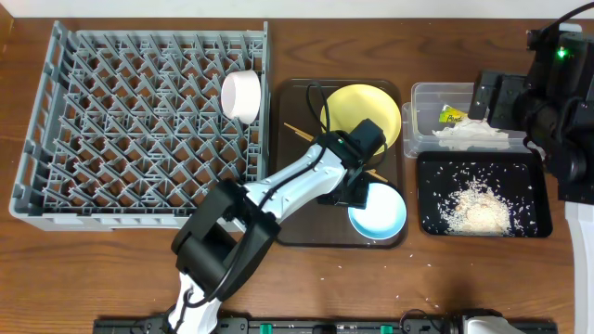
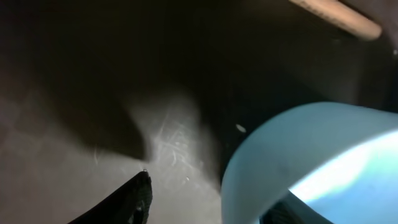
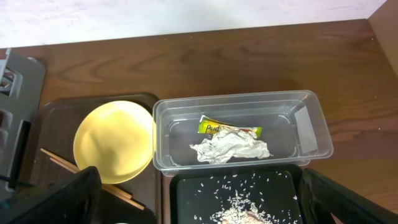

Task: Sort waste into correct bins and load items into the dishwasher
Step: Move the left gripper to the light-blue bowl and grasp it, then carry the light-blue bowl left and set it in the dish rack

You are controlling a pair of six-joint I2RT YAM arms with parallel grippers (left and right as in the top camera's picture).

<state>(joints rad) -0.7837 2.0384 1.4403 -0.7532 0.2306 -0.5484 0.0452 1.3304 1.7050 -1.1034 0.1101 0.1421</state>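
Note:
My left gripper [image 1: 360,193] is open and straddles the left rim of the light blue bowl [image 1: 380,215] on the brown serving tray. In the left wrist view one finger is outside the bowl [image 2: 267,155] and one inside, and the gripper [image 2: 214,199] has a gap to the wall. The yellow plate [image 1: 362,113] and two chopsticks [image 1: 302,133] lie on the same tray. A small white cup [image 1: 243,93] sits in the grey dish rack [image 1: 139,121]. My right gripper [image 3: 199,180] is open above the clear tub. The clear tub [image 3: 308,134] holds the wrapper [image 3: 214,129] and crumpled paper [image 3: 230,149]. No white bowl shows.
The brown serving tray [image 1: 297,93] lies between the rack and the bins. The clear tub [image 1: 422,93] is behind the black tray [image 1: 436,167], both at the right. A few rice grains [image 1: 422,299] lie on the wooden table near the front edge. The right arm [image 1: 557,111] is at the far right.

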